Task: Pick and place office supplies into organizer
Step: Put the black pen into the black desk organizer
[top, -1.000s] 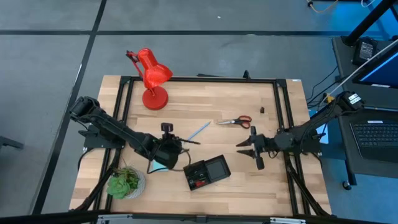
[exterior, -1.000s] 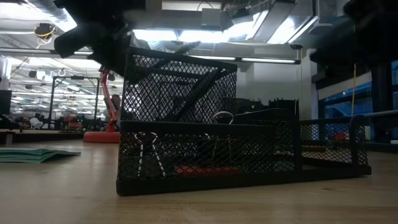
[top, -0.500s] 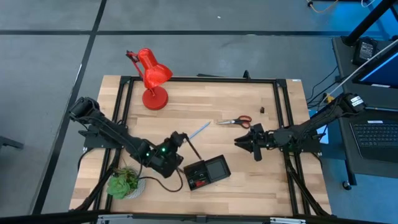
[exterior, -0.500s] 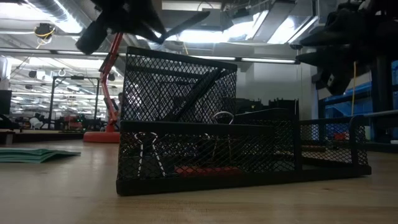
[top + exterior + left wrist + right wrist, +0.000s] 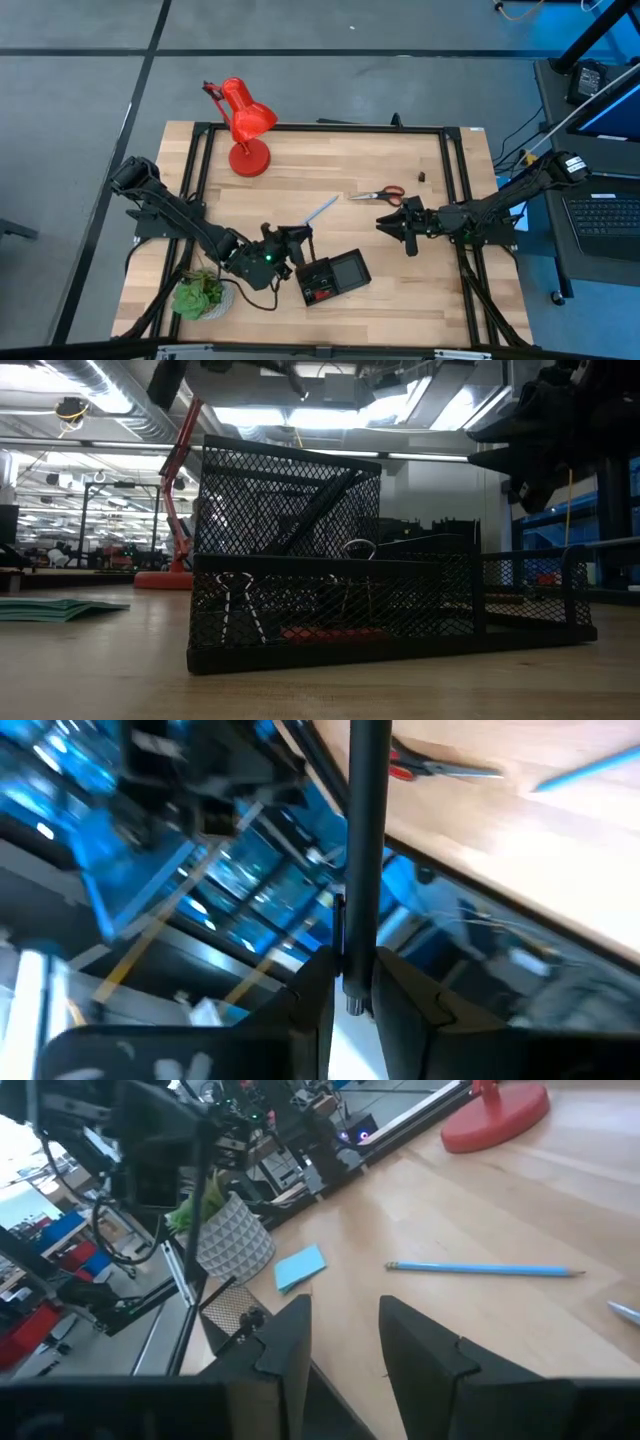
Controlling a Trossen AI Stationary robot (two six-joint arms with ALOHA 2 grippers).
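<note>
Butcher-block table [image 5: 330,300] inside a black frame, grey floor around it, open workshop room behind in the low view.

Near edge: small green potted plant in a patterned white pot [image 5: 203,294], untouched. Beside it, the black wire-mesh organizer [image 5: 335,274] with 3 compartments. Low view shows binder clips [image 5: 236,612] and a flat red piece [image 5: 322,633] already inside the near compartment, plus at least 1 dark pen leaning in the taller mesh section.

Left tool [image 5: 297,240] hovers just above the organizer's left end, clamped on a thin black pen [image 5: 366,850]; left wrist view shows the shaft pinched between both fingers, pointing away from the camera. Judgement: pen is about to be dropped into the tall compartment, not yet released.

Light blue square notepad [image 5: 301,1267] lies on the table near the plant, seen in the right wrist view; hidden under the left arm from above.

Mid table: light blue pen [image 5: 320,210] lying loose. Right tool [image 5: 394,225] hangs above the table right of the organizer, fingers moderately apart, empty.

Farther: red-handled scissors [image 5: 377,195] loose; 1 tiny black clip [image 5: 421,177] beyond them. Red desk lamp [image 5: 243,125] at the far left corner.

Progress: roughly half. Remaining: held pen, blue pen, scissors, notepad, clip.
</note>
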